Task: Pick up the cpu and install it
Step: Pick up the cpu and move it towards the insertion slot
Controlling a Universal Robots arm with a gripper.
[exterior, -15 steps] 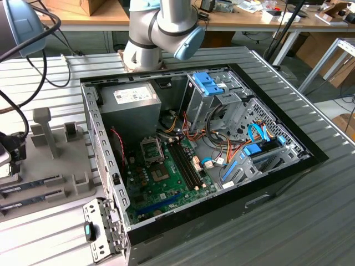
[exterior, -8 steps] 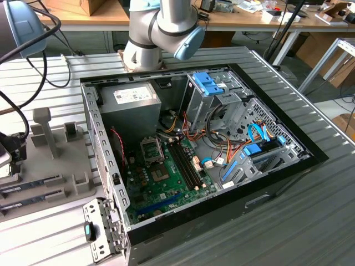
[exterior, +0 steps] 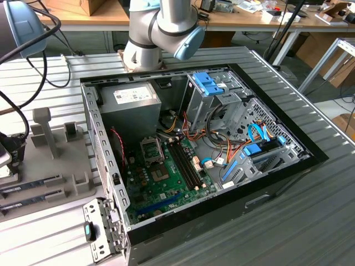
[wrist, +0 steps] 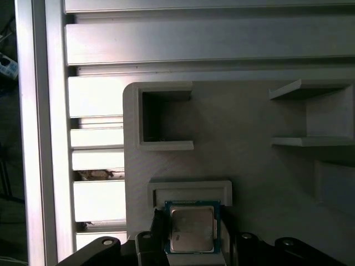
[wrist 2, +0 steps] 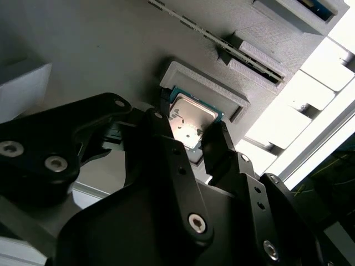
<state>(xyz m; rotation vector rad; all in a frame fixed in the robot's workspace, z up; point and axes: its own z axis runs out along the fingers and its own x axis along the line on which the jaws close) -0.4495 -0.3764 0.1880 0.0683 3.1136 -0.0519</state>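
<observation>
The cpu (wrist: pixel 192 227), a small square chip with a pale silvery top and green rim, lies in a shallow pocket of a grey printed holder (wrist: pixel 266 183). In both wrist views my gripper (wrist: pixel 192 239) has its black fingers pressed against two opposite edges of the chip. The second wrist view has the cpu (wrist 2: pixel 191 117) between the two fingertips (wrist 2: pixel 217 136) of the gripper (wrist 2: pixel 188 126), still level with the pocket's wall. In the exterior view the arm's base (exterior: pixel 161 27) stands behind the open computer case (exterior: pixel 194 144); its green board carries a square socket (exterior: pixel 151 149).
The grey holder (exterior: pixel 50 160) sits at the exterior view's left, with upright posts and long slots holding memory sticks (exterior: pixel 30 185). Inside the case are a power supply box (exterior: pixel 130 102), drive cages (exterior: pixel 213 88) and cable bundles. Ribbed metal table (exterior: pixel 310 210) surrounds it.
</observation>
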